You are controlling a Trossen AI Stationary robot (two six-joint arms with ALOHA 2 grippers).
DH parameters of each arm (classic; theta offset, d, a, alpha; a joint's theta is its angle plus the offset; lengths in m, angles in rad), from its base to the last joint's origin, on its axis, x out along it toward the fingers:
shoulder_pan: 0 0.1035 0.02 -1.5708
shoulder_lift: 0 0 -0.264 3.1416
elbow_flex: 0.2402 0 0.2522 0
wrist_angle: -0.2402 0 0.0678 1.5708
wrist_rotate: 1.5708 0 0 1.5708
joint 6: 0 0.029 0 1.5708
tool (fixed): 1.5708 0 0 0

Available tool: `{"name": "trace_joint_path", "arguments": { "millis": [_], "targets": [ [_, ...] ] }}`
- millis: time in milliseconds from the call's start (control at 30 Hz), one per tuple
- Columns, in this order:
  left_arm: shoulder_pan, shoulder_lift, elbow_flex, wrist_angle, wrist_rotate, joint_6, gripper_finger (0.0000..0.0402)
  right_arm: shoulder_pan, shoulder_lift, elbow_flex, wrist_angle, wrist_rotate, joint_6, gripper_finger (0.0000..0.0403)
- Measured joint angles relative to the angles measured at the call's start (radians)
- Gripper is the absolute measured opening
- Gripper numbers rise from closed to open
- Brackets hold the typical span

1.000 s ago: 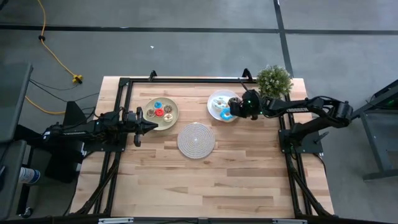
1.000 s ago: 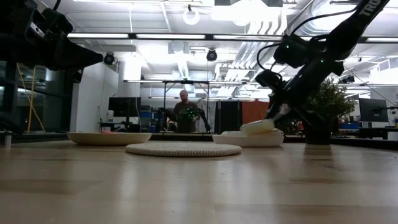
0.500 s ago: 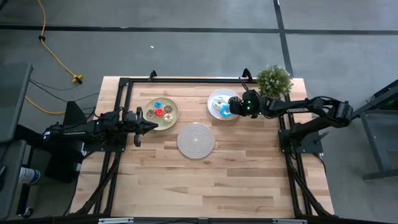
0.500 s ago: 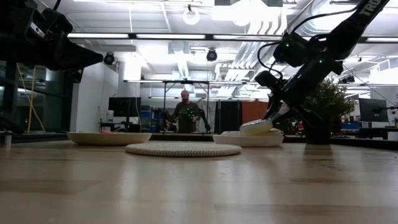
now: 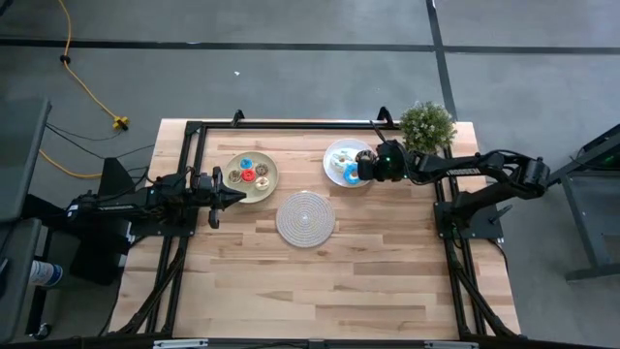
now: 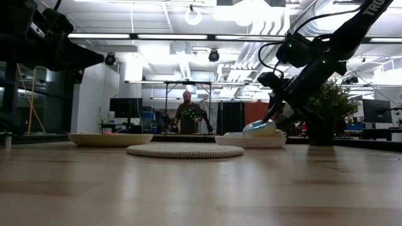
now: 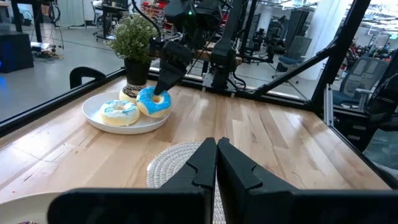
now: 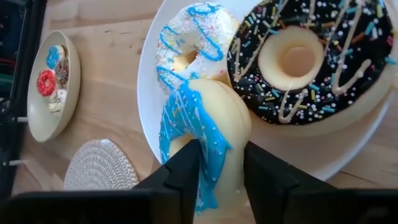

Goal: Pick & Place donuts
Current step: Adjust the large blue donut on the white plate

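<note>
My right gripper [image 5: 362, 171] [image 8: 219, 163] hangs over the white plate [image 5: 330, 153] [image 8: 149, 87] near the table's far right, shut on a blue-iced donut [image 8: 202, 127] [image 7: 153, 101] [image 6: 259, 128]. A white donut with blue stripes [image 8: 189, 40] [image 7: 119, 112] and a chocolate donut [image 8: 311, 59] lie flat on that plate. Several small donuts [image 5: 252, 175] [image 8: 53, 74] lie on the tan plate [image 5: 273, 182] at the far left. My left gripper [image 5: 221, 194] [image 7: 216, 149] waits shut, level, beside the tan plate. My right gripper pinches the blue-iced donut's ring [image 8: 214, 146] between its two fingers, one on the iced face, one on the plain underside. The fingers come slanting down from the table's right. The donut stands tilted on edge over the white plate; whether its lower edge [image 7: 149, 114] touches, I cannot tell.
A round woven mat [image 5: 305, 217] [image 6: 185, 150] lies in the table's middle, nearer than both plates. A potted plant [image 5: 427, 126] [image 6: 330, 107] stands at the far right corner. Bare wood fills the near half. A person [image 6: 187, 113] stands in the room beyond.
My right gripper has tipped the blue-iced donut a little over the white plate, so that more of its blue icing shows in the low view. The left arm has kept still.
</note>
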Motion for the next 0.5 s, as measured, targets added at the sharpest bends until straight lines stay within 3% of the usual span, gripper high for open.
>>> {"name": "trace_joint_path", "arguments": {
  "millis": [500],
  "targets": [
    [0.0, 0.0, 0.0, 0.0, 0.0, 0.0, 0.0007, 0.011, 0.0, 0.0, 0.027, 0.073, -0.156, 0.0215]
  ]
}}
